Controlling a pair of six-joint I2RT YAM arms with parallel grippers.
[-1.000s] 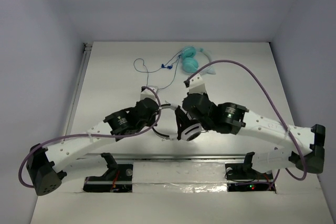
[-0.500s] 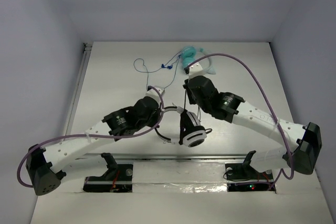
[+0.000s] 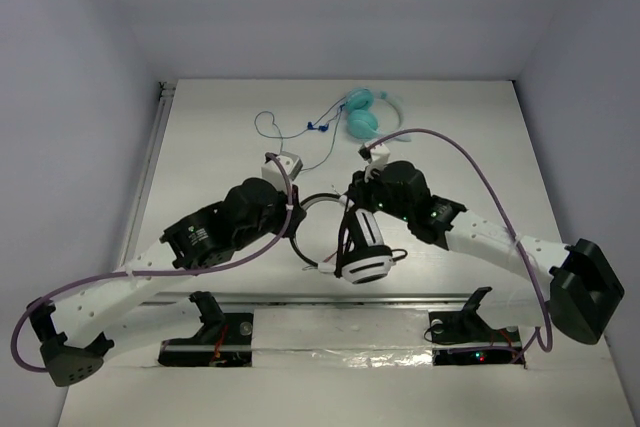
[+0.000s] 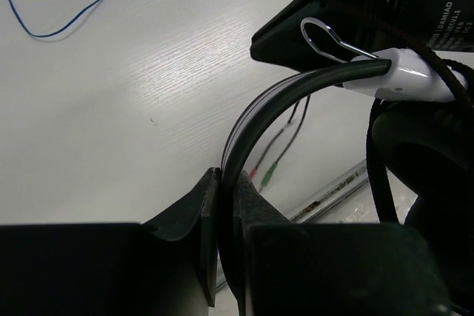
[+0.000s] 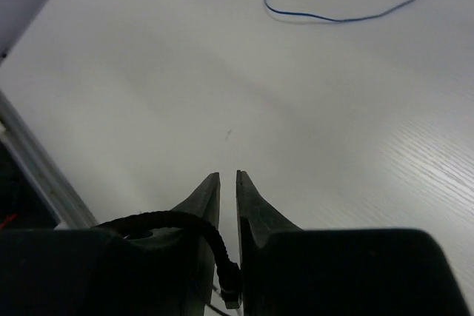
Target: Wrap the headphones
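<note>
Left claw (image 4: pixel 226 183) pinching black-and-white headband (image 4: pixel 296 90) of headphones (image 3: pixel 365 259), right claw (image 5: pixel 228 179) slightly parted around braided cable (image 5: pixel 178 218)

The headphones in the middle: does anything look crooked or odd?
The headphones are held askew: the left gripper pinches the headband, one earcup tilts below it, and their dark cable loops loosely at the right gripper. Nothing looks broken.

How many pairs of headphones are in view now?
2. The black-and-white headphones are near centre, headband pinched in the left gripper; the teal headphones lie farther back.
</note>
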